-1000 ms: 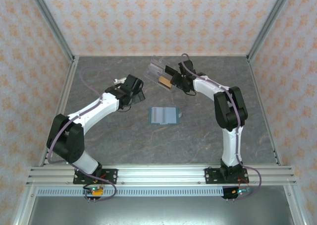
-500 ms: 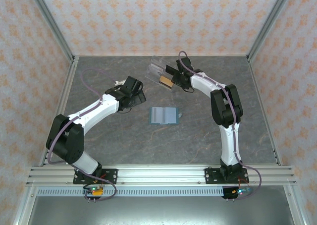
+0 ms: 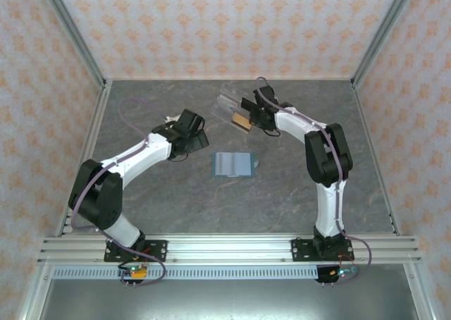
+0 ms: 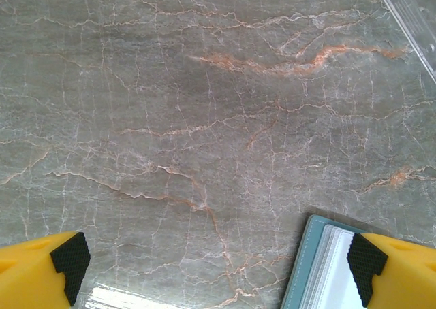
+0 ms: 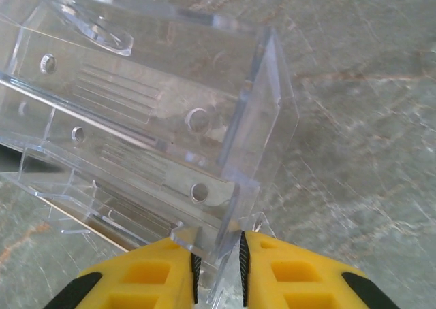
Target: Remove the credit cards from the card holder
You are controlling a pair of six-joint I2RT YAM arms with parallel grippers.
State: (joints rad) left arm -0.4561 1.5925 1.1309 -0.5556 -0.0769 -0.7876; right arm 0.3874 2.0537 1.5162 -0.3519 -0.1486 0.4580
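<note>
The teal-blue card holder (image 3: 232,163) lies open and flat mid-table, its paler lining and pockets up. One corner of it (image 4: 319,268) reaches under my left gripper's right fingertip (image 4: 366,263). My left gripper (image 3: 198,139) (image 4: 216,263) hovers open just left of the holder, with nothing between its pads. At the back, my right gripper (image 3: 249,115) (image 5: 218,275) is shut on an edge wall of the clear plastic piece (image 3: 235,106) (image 5: 157,125). A tan flat thing (image 3: 242,121) (image 5: 82,222) sits in that piece.
A small pale scrap (image 3: 256,163) lies just right of the card holder. A corner of the clear plastic piece (image 4: 415,16) reaches the upper right of the left wrist view. Marble tabletop (image 3: 176,193) stretches toward the near rail; patterned walls close three sides.
The right gripper has shifted the clear plastic piece slightly to the right and nearer. The left arm has hardly moved. The card holder has not moved.
</note>
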